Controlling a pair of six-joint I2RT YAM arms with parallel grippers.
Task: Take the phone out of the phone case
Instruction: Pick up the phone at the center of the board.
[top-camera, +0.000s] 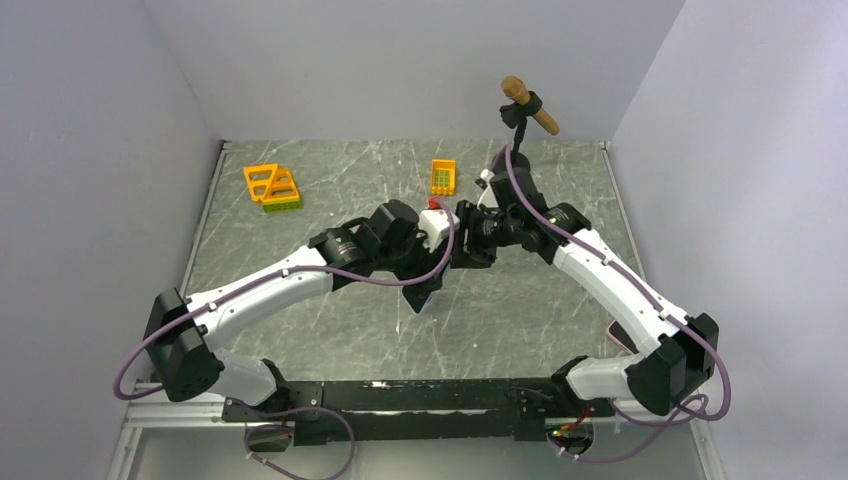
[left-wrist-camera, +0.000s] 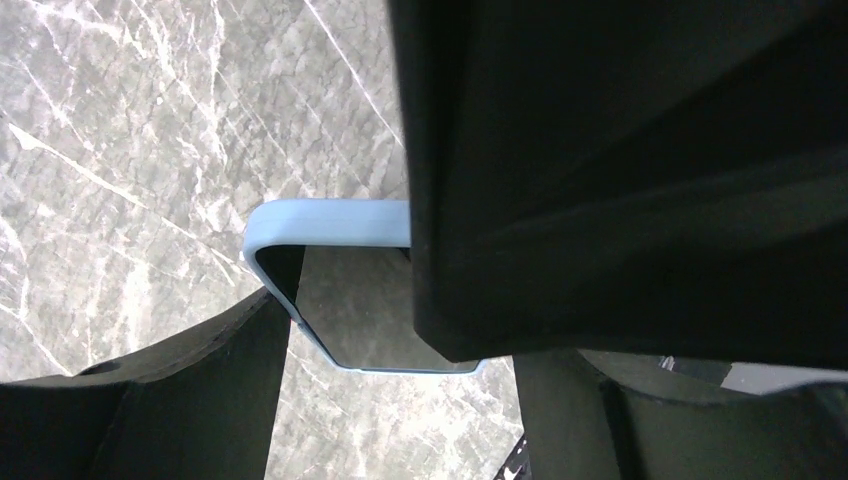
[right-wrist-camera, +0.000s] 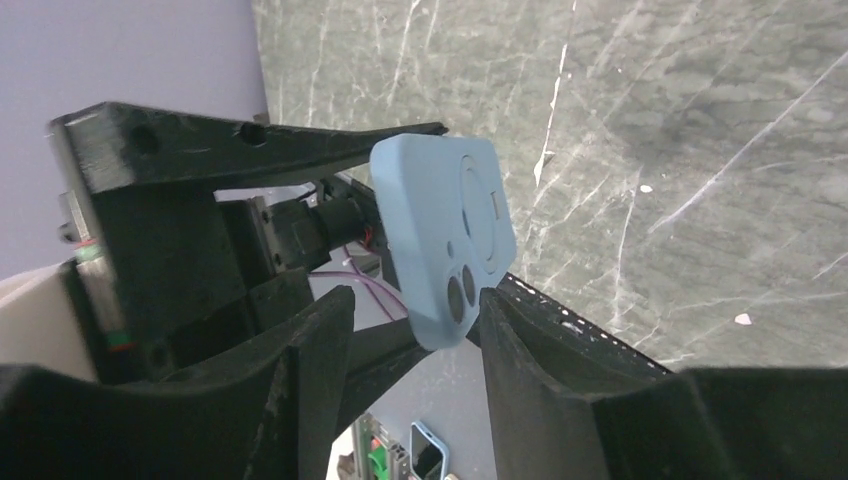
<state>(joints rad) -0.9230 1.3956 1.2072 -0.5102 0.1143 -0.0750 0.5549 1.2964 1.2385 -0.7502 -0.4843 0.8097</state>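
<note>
Left hand (left-wrist-camera: 395, 350) tight on blue phone case (right-wrist-camera: 440, 220), right hand (right-wrist-camera: 415, 300) spread astride its camera end.

Black bulk (left-wrist-camera: 620, 180) hides much of the phone case (left-wrist-camera: 330, 222) (left wrist view).

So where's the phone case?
The phone case is held over the table's middle by the left gripper; in the right wrist view its camera corner is between the right gripper's open fingers.

Soft, even light on the table (top-camera: 520, 305), barely a shadow; right gripper (right-wrist-camera: 418, 300) looms dark, blurred (too close) lower frame.
</note>
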